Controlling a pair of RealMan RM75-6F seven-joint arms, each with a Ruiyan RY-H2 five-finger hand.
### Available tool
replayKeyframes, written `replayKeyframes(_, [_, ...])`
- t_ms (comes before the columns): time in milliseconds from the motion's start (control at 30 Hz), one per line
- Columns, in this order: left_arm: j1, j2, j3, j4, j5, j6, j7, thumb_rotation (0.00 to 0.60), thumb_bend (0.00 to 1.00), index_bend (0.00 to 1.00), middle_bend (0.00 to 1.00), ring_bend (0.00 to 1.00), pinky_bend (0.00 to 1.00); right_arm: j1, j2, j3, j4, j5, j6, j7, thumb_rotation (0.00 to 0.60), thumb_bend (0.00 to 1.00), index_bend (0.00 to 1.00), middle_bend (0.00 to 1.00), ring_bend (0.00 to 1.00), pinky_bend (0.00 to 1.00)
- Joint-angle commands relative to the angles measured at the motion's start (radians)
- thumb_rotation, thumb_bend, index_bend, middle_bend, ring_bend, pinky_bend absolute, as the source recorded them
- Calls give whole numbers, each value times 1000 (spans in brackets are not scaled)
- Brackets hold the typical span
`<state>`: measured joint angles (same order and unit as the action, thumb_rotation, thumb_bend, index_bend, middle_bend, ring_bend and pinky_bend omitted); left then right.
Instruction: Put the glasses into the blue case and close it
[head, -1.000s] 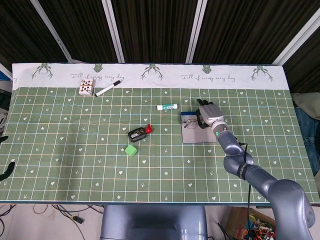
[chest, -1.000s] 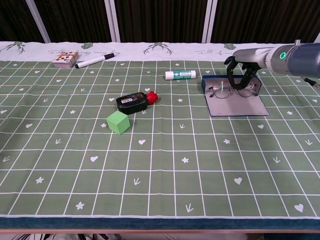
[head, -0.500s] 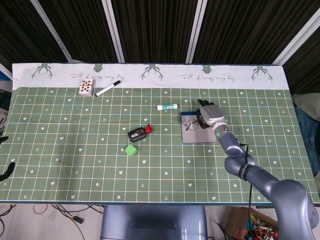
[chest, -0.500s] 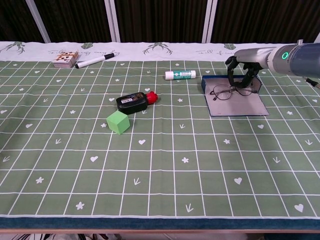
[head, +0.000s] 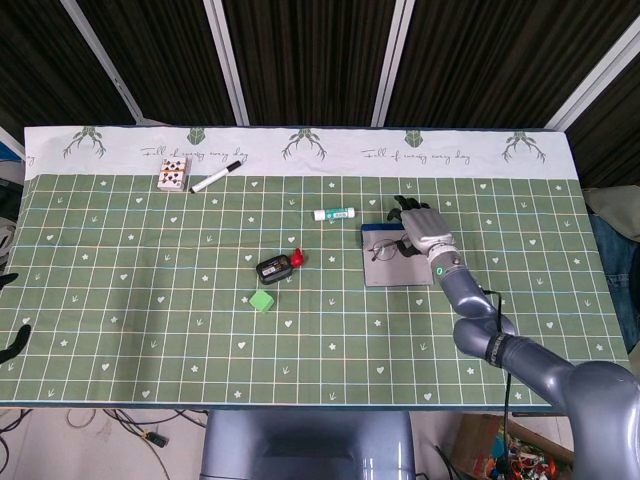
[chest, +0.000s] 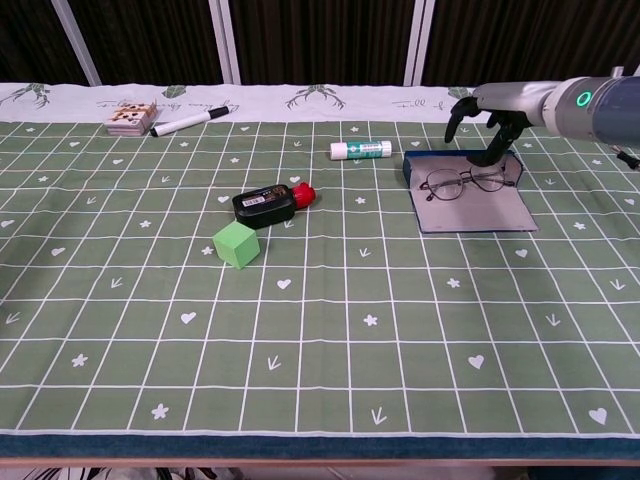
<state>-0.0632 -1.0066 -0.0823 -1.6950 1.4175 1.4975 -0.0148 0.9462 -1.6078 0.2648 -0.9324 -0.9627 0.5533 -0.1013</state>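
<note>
The blue case (chest: 476, 210) (head: 395, 266) lies open on the right side of the table, lid flat towards me. The thin-framed glasses (chest: 465, 182) (head: 388, 248) lie folded across its rear part. My right hand (chest: 487, 113) (head: 418, 223) hovers just above the back edge of the case with its fingers spread and nothing in them. One fingertip (chest: 494, 153) reaches down close to the right end of the glasses; whether it touches them is unclear. Only two dark slivers at the left edge of the head view (head: 10, 342) may belong to my left hand.
A white tube (chest: 361, 150) lies just left of the case. Further left are a black device with a red cap (chest: 270, 203) and a green cube (chest: 237, 244). A marker (chest: 187, 121) and a small card box (chest: 131, 117) sit at the far back left.
My right hand has let go of the glasses, lifted a little and spread its fingers. The glasses now lie by themselves in the open case.
</note>
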Motion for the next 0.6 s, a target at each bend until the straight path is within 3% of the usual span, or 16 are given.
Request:
replayKeyframes(33, [0,0,1,-1,3,1,1,600,318,180,0,0,0,-60,85,-4,-149,-21,94,-2,600,496,215,0,54,147])
replayKeyframes(267, [-1,-2,4,-5,14,4,7,600,318,180,0,0,0,-162,208,-34,-398,-40,226,-17,600,480,198,39,73,148])
replayKeyframes(400, [0,-3,4,-9,21,11,9,600,318,180,0,0,0,-197,247,-63,-485,-39,261,-45,600,479,154,133,115,151])
replayKeyframes(500, [2,-3,1,-17,27,22,9,600,318,180,0,0,0,-211,275,-92,-546,-15,274,-103,600,479,124,197,174,257])
replayKeyframes(600, [3,-3,0,-21,30,29,14,600,319,180,0,0,0,-216,286,-101,-586,26,291,-148,600,478,116,360,340,438])
